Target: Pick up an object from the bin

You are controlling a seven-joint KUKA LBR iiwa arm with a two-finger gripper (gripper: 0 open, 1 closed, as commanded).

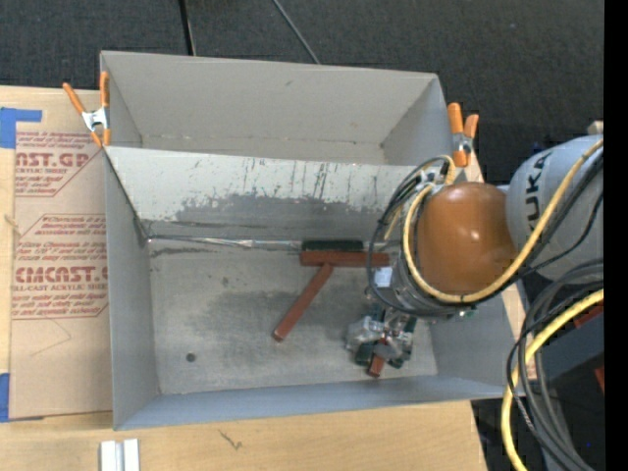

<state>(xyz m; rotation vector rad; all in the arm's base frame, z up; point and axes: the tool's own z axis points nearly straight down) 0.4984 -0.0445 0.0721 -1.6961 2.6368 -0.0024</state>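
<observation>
Dark flooring lies beyond the grey metal bin, whose floor is scuffed and mostly bare. The arm, with its orange wrist cover, enters from the right of the frame. The gripper is low over the lower right of the bin floor, near the front wall. Whether it is wide or narrow cannot be determined. A small red-brown piece lies right at its tip; contact is unclear. A red-brown T-shaped tool lies at centre, well apart, its handle slanting to the lower left. A black block touches its crossbar.
</observation>
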